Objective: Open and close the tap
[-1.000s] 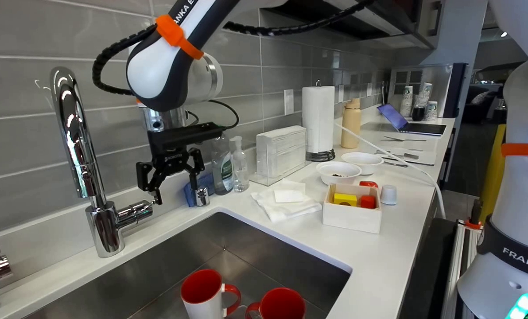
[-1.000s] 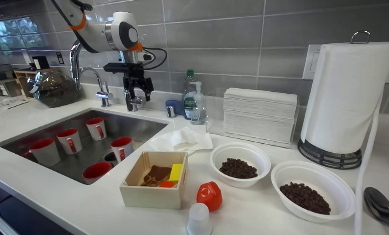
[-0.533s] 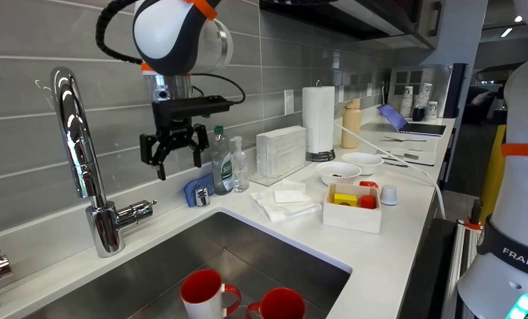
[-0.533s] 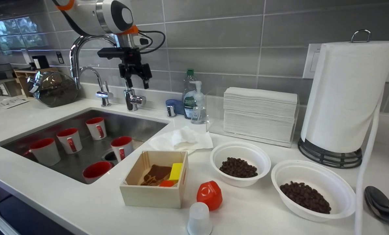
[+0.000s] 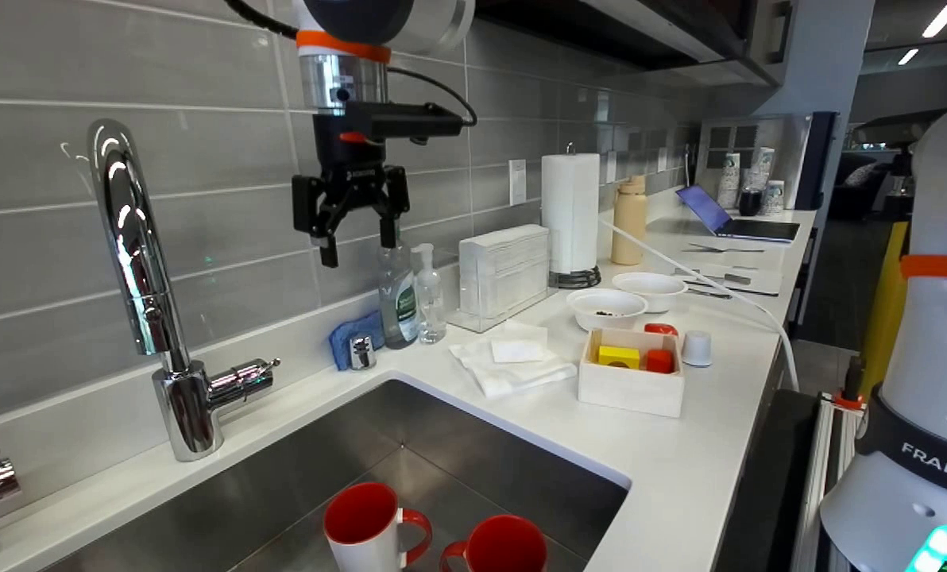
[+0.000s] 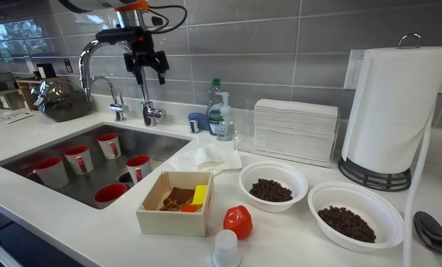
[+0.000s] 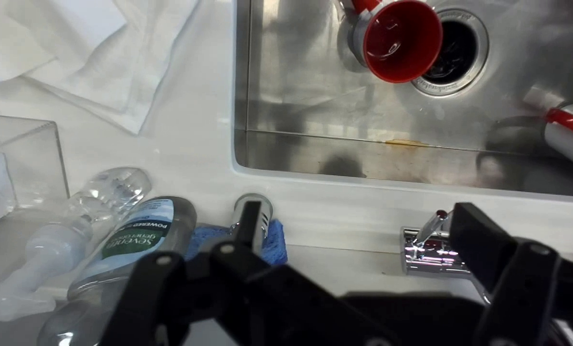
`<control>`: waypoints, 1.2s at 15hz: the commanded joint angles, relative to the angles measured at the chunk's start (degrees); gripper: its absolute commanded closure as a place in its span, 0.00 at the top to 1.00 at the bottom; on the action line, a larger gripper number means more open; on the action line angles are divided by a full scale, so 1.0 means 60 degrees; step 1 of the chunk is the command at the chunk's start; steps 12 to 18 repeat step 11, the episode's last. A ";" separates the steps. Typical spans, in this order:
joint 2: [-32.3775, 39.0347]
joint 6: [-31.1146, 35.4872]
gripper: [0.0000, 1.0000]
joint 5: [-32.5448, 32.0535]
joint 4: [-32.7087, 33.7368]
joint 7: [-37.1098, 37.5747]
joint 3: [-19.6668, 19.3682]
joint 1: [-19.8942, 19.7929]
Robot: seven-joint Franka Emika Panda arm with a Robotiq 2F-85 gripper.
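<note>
Both jaws hang apart above the tabletop (image 5: 680, 469), higher than the handle (image 5: 241, 382) of the tall tap (image 5: 156, 318).

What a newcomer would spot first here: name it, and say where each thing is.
Most likely the black gripper, hanging open in mid-air near the tall chrome tap behind the sink. Next, probably the five red-and-white mugs in the sink. Nearer the camera in an exterior view, a wooden box holding a yellow block sits on the white counter.
</note>
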 commanded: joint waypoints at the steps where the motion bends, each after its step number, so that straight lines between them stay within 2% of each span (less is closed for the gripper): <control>1: -0.1565 -0.0319 1.00 0.0628 -0.1012 -0.1060 0.0254 -0.0253; 6: -0.2720 -0.0531 1.00 0.0904 -0.1588 -0.1933 0.0337 -0.0206; 10: -0.3262 -0.0839 1.00 0.0803 -0.1857 -0.1964 0.0421 -0.0199; 18: -0.3353 -0.0846 1.00 0.0786 -0.1918 -0.1943 0.0441 -0.0201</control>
